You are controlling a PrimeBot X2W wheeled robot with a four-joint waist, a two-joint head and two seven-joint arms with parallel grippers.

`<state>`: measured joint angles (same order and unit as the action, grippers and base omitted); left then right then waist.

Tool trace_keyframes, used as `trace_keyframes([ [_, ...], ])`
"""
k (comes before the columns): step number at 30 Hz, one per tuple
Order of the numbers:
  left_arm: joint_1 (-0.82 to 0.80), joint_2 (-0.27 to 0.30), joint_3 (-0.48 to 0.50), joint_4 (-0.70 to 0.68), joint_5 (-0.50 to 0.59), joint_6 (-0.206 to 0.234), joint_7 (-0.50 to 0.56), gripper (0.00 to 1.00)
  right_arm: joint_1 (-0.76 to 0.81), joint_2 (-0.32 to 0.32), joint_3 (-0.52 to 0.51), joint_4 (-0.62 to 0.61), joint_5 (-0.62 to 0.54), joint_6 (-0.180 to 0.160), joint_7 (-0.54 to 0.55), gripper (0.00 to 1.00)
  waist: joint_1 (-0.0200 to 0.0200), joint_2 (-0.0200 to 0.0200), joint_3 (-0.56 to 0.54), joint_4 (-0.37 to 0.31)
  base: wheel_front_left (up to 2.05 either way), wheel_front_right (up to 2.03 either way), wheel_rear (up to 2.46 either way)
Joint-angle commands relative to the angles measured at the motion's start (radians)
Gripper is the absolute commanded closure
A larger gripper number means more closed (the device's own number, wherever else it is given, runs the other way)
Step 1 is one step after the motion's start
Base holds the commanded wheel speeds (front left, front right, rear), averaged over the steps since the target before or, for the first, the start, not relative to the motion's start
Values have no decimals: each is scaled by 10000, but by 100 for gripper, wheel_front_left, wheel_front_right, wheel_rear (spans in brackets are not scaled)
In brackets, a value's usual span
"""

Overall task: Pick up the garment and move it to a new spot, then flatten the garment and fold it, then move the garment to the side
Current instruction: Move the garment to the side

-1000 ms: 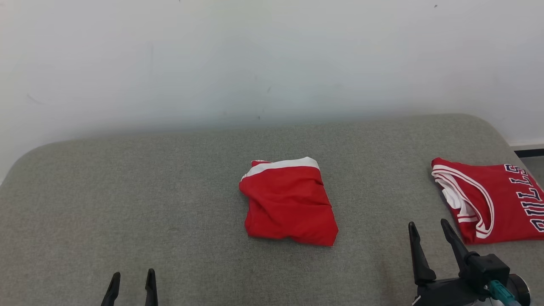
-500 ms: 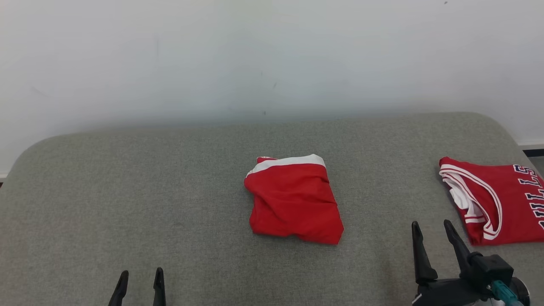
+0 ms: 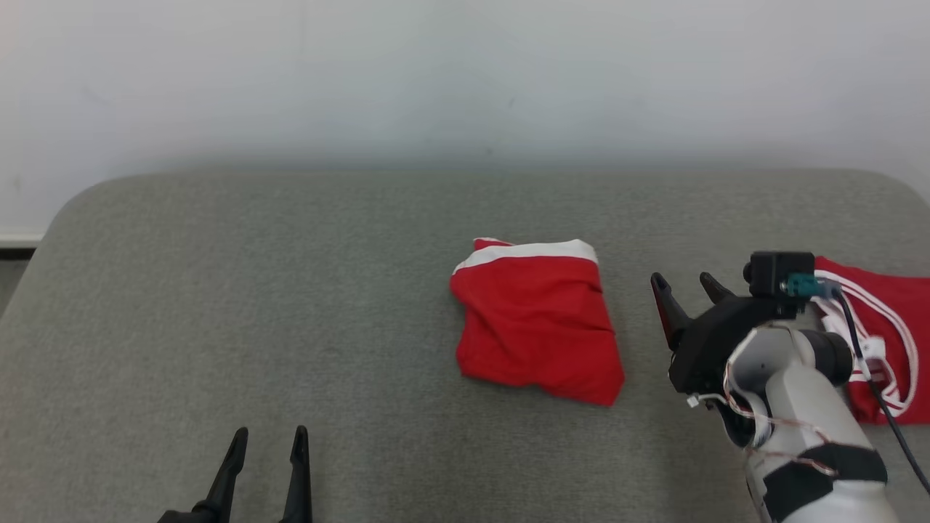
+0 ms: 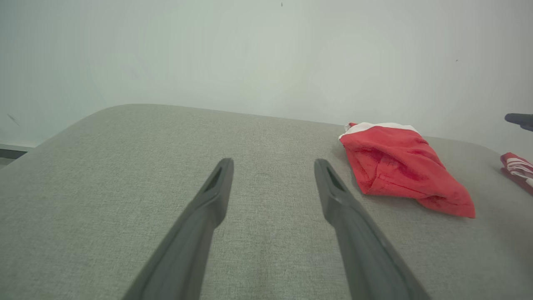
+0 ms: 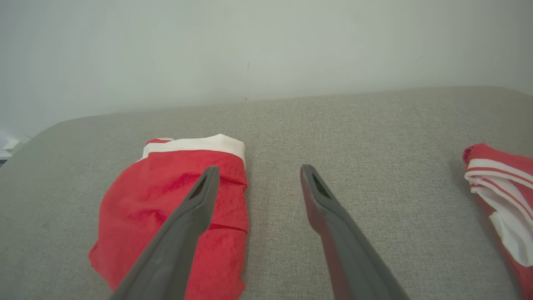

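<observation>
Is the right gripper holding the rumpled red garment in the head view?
No, the right gripper stands open beside the red garment, not touching it.

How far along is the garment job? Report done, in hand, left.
Done: nothing yet; the red garment lies rumpled on the grey surface. In hand: nothing held; the right gripper hovers open beside it, the left gripper open, apart. Left: pick it up, move it to a new spot, flatten and fold it, then move it aside, perhaps by the jersey.

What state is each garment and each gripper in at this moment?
red garment: lying in a rumpled bundle, white band at the far edge, touched by neither gripper.
red jersey: folded, lying apart to the right.
left gripper: open, empty.
right gripper: open, empty, just right of the red garment.
</observation>
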<state>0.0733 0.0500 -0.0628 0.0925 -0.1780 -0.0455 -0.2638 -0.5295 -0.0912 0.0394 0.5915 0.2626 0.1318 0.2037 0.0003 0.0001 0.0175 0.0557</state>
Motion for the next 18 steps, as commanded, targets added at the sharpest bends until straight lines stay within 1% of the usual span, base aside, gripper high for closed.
trace_keyframes([
  [1, -147, 12, -33, -34, -52, -11, 3, 0, -312, 14, 0, 285, 3, -29, 347, 0, -3, -1, 482, 535, 0, 0, 0],
  [3, -310, 10, -144, -28, -92, -25, 3, 0, -733, -51, -22, 843, 17, -29, 921, 0, -3, -1, 674, 811, 0, 0, 0],
  [6, -467, 9, -250, -28, -192, -5, 3, 0, -1246, -67, -359, 1654, 115, -29, 1423, 0, -3, -1, 943, 1162, 0, 0, 0],
  [8, -542, 7, -301, -27, -239, 2, 3, 0, -1523, -84, -638, 2138, -132, -29, 1665, 0, -3, -1, 1088, 1344, 0, 0, 0],
  [12, -649, 9, -406, 5, -345, -11, 3, 0, -1870, 14, -1059, 2864, -238, -29, 1914, 0, -3, -1, 1318, 1689, 0, 0, 0],
  [15, -705, 6, -484, 10, -352, 16, 3, 0, -2036, -108, -1301, 3314, -632, -29, 1946, 0, -3, -1, 1449, 1848, 0, 0, 0],
  [18, -712, 9, -566, 10, -411, 30, 3, 0, -2155, -69, -1581, 3809, -914, -29, 2174, 0, -3, -1, 1544, 1953, 0, 0, 0],
])
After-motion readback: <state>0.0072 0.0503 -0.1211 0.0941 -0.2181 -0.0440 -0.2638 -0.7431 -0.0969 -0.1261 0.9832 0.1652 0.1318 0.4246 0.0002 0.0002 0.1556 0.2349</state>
